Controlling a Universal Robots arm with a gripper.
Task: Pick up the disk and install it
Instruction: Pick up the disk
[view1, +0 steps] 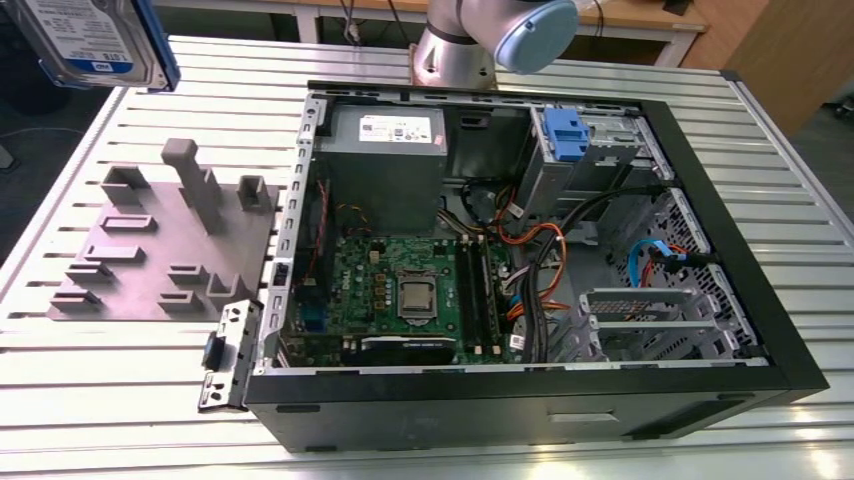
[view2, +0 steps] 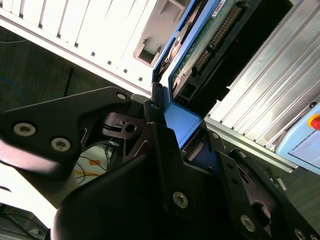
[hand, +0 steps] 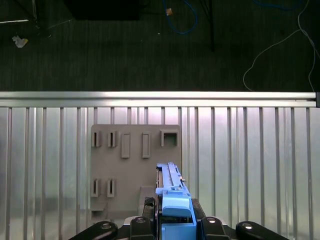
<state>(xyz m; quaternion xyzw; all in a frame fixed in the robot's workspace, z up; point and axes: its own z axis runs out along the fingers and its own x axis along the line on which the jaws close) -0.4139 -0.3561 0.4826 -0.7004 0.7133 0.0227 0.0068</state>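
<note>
gripper (view2: 182, 132): nearest the lens in both wrist views; its black fingers (view2: 162, 150) are clamped on the blue carrier end of the disk.
disk (view2: 210, 35): in the air, gripped by one end, its body sticking out past the fingertips. In the exterior view it hangs at the upper left (view1: 94, 35), label showing, well apart from the case.
hold: the end grip leaves the long sides free, probably so they can slide into a bay.
plate (hand: 135, 165): grey slotted fixture below the disk in the first wrist view; the slots look made to stand parts upright for grasping.
case (view1: 534, 250): on its side with the panel off, so the inside opens upward; just beside the plate, on the exterior view's right.
bracket (view1: 567, 135): blue, in the case's far drive cage.
table (view1: 747, 150): ribbed metal; carries plate and case.
</note>
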